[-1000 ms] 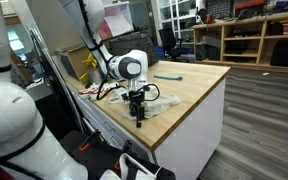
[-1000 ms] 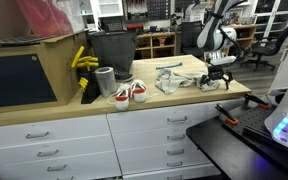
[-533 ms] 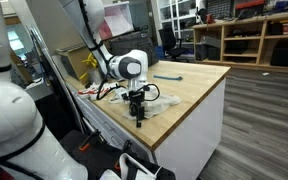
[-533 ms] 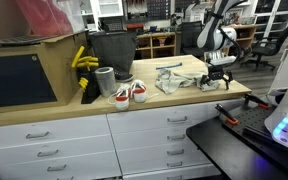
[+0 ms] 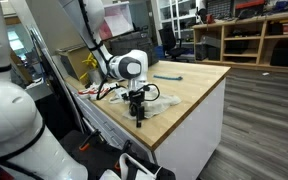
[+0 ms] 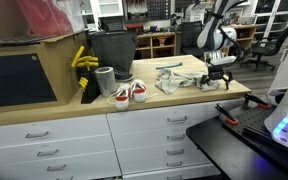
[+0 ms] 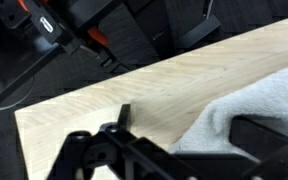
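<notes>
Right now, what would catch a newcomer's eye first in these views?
The open end effector hangs low over the wooden countertop near its edge, beside a crumpled white cloth. In an exterior view, a pair of red-and-white sneakers sits farther along the counter, near a black bin.

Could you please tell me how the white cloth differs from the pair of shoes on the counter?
The cloth is a crumpled heap; the shoes stand upright side by side. The cloth is plain pale, the shoes white with red trim. The cloth lies beside the gripper; the shoes sit farther off, by the grey cup. Both rest on the wooden counter; the open gripper holds neither.
</notes>
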You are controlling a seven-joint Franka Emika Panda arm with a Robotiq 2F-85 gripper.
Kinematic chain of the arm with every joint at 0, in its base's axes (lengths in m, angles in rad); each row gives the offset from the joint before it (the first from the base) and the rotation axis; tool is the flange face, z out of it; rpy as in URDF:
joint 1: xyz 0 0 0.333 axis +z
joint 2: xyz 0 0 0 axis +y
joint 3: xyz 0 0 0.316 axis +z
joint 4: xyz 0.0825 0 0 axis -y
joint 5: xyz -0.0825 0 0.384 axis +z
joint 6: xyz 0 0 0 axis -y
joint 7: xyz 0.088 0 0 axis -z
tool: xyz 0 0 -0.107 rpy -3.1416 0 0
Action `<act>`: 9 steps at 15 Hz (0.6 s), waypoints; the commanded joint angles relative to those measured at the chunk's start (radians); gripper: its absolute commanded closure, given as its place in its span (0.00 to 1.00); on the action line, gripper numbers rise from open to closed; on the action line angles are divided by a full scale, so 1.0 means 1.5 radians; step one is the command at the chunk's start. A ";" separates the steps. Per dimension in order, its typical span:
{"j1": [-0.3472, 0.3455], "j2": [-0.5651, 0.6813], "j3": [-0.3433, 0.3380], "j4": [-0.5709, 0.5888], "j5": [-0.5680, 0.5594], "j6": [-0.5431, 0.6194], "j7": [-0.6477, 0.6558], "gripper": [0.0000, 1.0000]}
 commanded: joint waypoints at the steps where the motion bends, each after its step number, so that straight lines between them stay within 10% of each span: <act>1: -0.002 -0.006 -0.003 -0.003 0.006 0.002 -0.010 0.00; 9: -0.038 -0.118 -0.039 -0.052 -0.003 0.008 -0.059 0.00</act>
